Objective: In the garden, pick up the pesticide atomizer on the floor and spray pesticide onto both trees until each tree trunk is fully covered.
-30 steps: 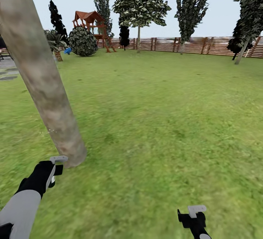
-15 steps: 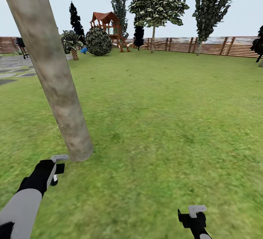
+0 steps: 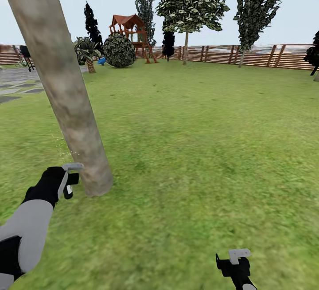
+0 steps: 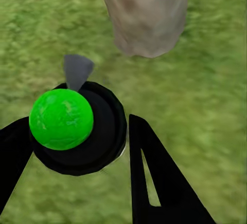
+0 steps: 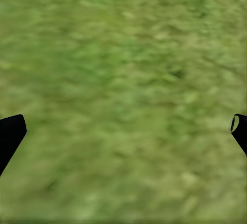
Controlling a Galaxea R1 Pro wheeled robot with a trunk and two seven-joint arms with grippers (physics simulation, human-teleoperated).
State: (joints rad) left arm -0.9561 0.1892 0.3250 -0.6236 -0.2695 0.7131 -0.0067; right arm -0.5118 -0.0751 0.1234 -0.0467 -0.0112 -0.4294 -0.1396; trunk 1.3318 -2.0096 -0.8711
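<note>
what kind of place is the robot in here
A fenced garden or backyard, it seems: a wide green lawn, a brown slatted wooden fence along the far edge, and a thick grey-tan tree trunk close by. A red-roofed wooden play tower at the back suggests a family yard.

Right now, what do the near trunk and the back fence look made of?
Tree trunk: looks like smooth matte bark, mottled grey-tan with greenish patches; the render leaves it open. Fence: probably wood, brown horizontal slats on posts, matte.

One trunk [image 3: 66,86] — two pincers [image 3: 71,178].
</note>
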